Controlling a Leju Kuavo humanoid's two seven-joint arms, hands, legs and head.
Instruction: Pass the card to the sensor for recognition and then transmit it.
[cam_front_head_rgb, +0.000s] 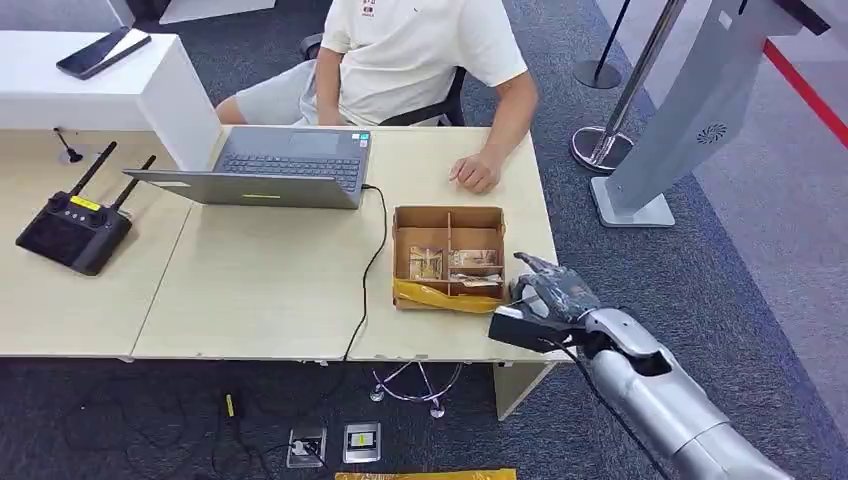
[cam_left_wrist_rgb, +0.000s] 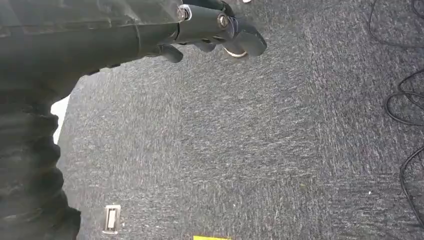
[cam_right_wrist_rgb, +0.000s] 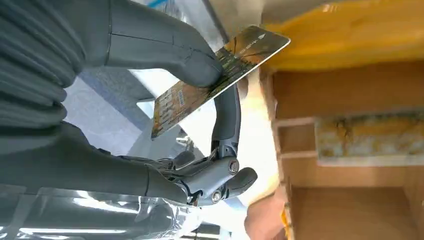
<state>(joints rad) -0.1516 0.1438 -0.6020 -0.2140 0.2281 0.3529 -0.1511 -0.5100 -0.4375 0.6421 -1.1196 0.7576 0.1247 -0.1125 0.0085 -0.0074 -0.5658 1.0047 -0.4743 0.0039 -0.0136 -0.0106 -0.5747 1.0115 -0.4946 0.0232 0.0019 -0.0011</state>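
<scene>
The right hand (cam_front_head_rgb: 545, 296) holds a thin rectangular card with a brown and gold printed face (cam_right_wrist_rgb: 215, 80), pinched between the thick grey thumb and a dark finger beneath it. The card's long axis runs out past the fingertips, with roughly half its length free beyond the pinch.

The hand hangs at the right front corner of the light wooden table (cam_front_head_rgb: 250, 290), just beside the open brown cardboard box with inner dividers (cam_front_head_rgb: 448, 255), which still holds other cards.

No sensor can be identified with confidence. A seated person in a white shirt (cam_front_head_rgb: 420, 50) rests a hand (cam_front_head_rgb: 473, 174) on the table's far edge, beyond the box from the robot's hand.

Judgement: the right arm alone is placed to present the card. The left hand (cam_left_wrist_rgb: 220, 30) hangs over the grey carpet, fingers open, holding nothing.
</scene>
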